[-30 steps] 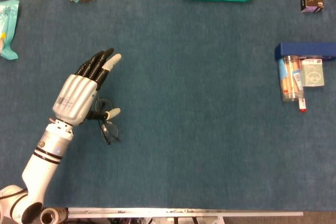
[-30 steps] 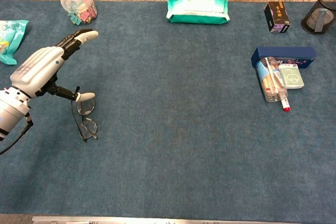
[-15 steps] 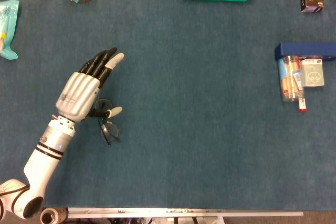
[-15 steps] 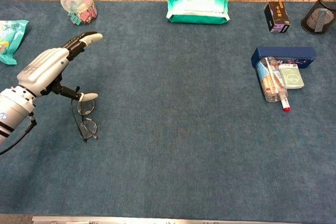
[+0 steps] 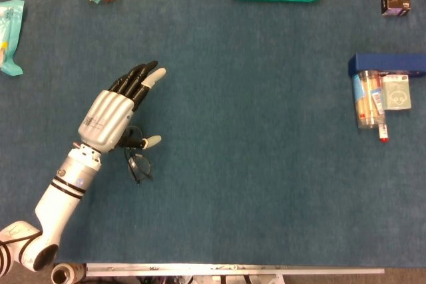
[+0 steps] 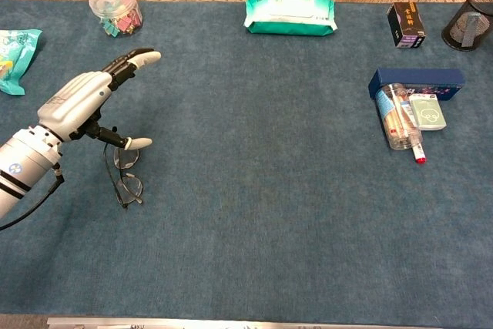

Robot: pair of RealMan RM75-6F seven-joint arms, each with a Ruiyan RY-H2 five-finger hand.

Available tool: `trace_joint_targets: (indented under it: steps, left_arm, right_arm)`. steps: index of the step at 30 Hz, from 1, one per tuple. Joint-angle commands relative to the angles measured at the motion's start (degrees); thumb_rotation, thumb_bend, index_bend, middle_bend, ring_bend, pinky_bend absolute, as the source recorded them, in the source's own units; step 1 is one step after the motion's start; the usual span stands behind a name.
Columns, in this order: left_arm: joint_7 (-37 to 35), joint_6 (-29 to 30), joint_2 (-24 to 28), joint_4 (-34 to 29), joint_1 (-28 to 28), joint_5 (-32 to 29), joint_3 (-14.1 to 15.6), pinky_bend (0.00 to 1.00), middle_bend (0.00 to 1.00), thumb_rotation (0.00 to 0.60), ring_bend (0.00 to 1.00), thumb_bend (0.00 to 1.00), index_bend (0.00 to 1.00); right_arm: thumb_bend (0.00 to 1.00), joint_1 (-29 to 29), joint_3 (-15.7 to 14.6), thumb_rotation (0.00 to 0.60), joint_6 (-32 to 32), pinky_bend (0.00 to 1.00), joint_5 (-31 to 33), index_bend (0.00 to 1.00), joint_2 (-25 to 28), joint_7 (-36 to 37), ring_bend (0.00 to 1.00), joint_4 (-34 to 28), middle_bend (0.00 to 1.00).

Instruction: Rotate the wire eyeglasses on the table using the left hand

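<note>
Wire eyeglasses (image 6: 126, 176) — long axis near-to-far — beneath left hand (image 6: 83, 102)

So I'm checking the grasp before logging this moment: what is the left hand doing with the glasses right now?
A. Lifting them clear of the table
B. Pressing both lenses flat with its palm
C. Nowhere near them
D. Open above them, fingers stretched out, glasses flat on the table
D: the left hand has its fingers straight and spread, holding nothing, while the glasses lie on the table under its thumb side.
</note>
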Motion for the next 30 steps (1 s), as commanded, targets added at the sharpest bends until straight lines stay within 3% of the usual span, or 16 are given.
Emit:
trace_joint_targets:
  steps: [1,14,30]
  left_arm:
    - [-0.3,-0.2,-0.2,0.4,-0.3,0.0,0.1,0.15,0.00,0.600,0.00,0.07,0.02]
    - [-1.7,0.0,-0.3,2.2,-0.6,0.1,0.8,0.15,0.00,0.600,0.00,0.07,0.02]
    - [1.9,3.4,5.4,-3.3,2.0,0.6,2.3,0.15,0.00,0.600,0.00,0.07,0.02]
  right_arm:
    - [0.00,0.0,0.1,0.600,0.1,0.21,-0.1,0.00,0.2,-0.1,0.00,-0.2,0.07]
    - [0.00,0.3,0.3,0.600,-0.3,0.21,0.2,0.00,0.2,-0.6,0.00,-0.6,0.07]
    - [0.00,0.5,0.2,0.600,-0.2,0.21,-0.4,0.00,-0.2,0.1,0.00,0.0,0.07]
